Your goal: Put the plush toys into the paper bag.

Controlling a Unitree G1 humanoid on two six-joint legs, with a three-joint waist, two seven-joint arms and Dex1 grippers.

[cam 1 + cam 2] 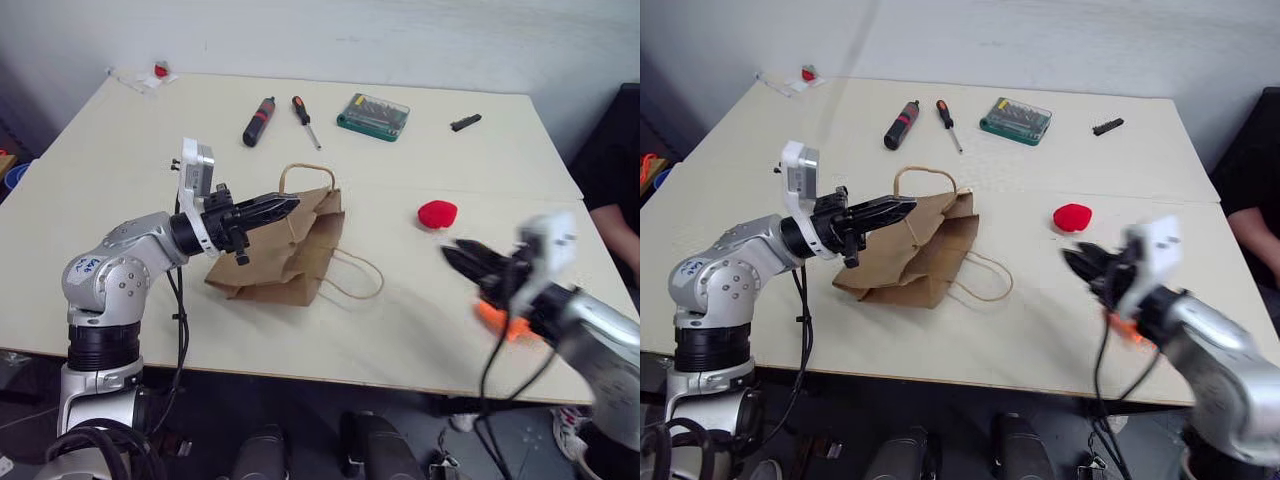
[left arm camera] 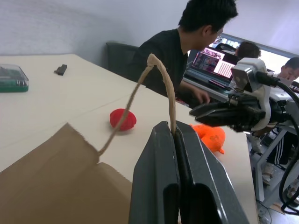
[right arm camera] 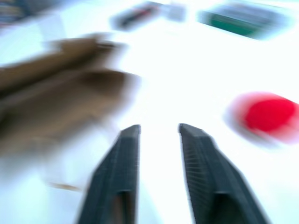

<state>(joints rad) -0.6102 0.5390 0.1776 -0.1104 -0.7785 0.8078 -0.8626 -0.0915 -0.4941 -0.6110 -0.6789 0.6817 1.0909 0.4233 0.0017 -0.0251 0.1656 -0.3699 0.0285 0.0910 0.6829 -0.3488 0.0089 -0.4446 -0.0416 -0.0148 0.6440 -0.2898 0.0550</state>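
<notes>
The brown paper bag (image 1: 290,250) lies slumped on the table's middle. My left gripper (image 1: 290,203) is shut on one of its loop handles (image 2: 161,79), holding that handle up off the table; the other handle (image 1: 355,275) lies flat on the table. The red plush toy (image 1: 437,213) rests on the table to the right of the bag. The orange plush toy (image 1: 500,320) sits near the table's front right, partly hidden behind my right arm. My right gripper (image 3: 159,128) hovers over it, blurred, open, with nothing between its fingers.
Two screwdrivers (image 1: 259,121), a green bit case (image 1: 373,116) and a small black part (image 1: 465,122) lie along the far side. A small red item (image 1: 160,70) sits at the far left corner. A person (image 2: 187,51) sits just past the table's right edge.
</notes>
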